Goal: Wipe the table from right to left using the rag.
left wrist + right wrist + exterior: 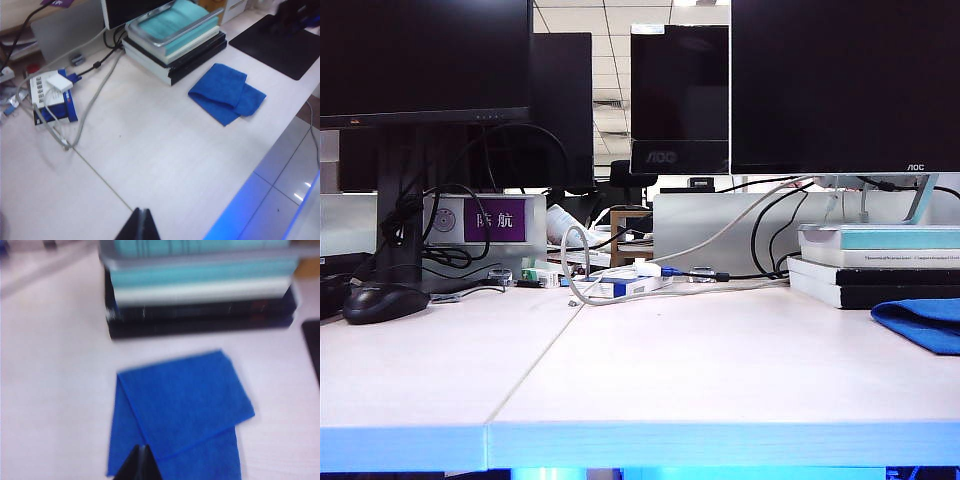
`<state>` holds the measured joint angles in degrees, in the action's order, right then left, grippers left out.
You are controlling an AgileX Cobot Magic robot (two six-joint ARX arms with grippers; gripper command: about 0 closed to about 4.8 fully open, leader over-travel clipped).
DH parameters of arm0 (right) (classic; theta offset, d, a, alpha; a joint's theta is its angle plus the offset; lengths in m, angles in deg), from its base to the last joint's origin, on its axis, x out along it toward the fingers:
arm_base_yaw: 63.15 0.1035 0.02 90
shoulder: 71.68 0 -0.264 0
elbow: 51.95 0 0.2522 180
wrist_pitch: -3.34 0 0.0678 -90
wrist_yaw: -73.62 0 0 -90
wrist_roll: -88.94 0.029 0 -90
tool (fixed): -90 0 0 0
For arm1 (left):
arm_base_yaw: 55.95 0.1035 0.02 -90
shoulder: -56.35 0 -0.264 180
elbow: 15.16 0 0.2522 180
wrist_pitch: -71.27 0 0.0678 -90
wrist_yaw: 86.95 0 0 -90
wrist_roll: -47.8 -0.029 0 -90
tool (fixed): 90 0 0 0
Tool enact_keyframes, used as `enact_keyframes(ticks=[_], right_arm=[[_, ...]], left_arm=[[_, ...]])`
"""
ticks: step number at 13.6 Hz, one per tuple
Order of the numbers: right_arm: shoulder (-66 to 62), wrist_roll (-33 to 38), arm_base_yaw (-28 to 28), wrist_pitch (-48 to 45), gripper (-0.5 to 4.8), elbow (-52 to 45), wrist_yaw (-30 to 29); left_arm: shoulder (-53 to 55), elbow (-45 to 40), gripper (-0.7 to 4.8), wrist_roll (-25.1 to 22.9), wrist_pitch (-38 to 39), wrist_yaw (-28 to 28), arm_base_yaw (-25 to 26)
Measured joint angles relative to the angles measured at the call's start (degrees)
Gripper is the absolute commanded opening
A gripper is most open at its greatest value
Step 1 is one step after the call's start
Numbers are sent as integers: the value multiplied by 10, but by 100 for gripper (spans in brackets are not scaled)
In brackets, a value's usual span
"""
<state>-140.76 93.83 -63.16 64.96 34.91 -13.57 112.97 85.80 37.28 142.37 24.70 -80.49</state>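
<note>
The rag [185,405] is a bright blue folded cloth lying flat on the white table [670,370], just in front of a stack of books. It shows at the right edge of the exterior view as the rag [925,320] and farther off in the left wrist view as the rag [226,93]. My right gripper [140,447] hovers over the rag's near edge, jaws pressed together, holding nothing. Over the bare table near its seam, my left gripper [142,210] is shut too, well away from the rag. Neither gripper shows in the exterior view.
A stack of books [880,262] with teal edges stands behind the rag. Monitors [845,85] line the back. Cables and a white adapter box [50,92] lie mid-table, a black mouse [382,300] at the left. A black mat [280,42] lies beyond the rag.
</note>
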Motion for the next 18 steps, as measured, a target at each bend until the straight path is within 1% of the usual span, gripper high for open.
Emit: enact_keyframes(ticks=[1, 4, 6, 7, 9, 10, 11, 12, 13, 14, 18], right_arm=[[-30, -15, 0, 3, -1, 0, 0], [-94, -22, 0, 6, 1, 18, 0], [-197, -34, -4, 6, 252, 45, 3], [-252, -56, -4, 10, 252, 47, 3], [-308, -74, -4, 37, 252, 47, 6], [-324, -90, -4, 42, 252, 47, 17], [-331, -97, -9, 39, 233, 47, 24], [-336, -108, -35, 21, 234, 47, 29], [-336, -118, -55, 8, 234, 47, 23], [-338, -127, -63, 5, 234, 47, 12], [-379, -139, -65, -10, 234, 47, -8]], left_arm=[[0, 4, -5, 0, -12, 0, 0], [0, 5, -5, 0, -22, 0, 0], [0, 5, -5, 0, -35, 0, 0], [0, 5, -5, 0, -36, 0, 0], [0, 5, -5, 0, -36, 0, 0], [0, 5, -5, 0, -36, 0, 0], [0, 5, -5, 0, -36, 0, 0], [0, 5, -5, 0, -36, 0, 0], [0, 5, -5, 0, -36, 0, 0], [0, 5, -5, 0, -36, 0, 0], [6, 5, -5, 0, -35, 0, 0]])
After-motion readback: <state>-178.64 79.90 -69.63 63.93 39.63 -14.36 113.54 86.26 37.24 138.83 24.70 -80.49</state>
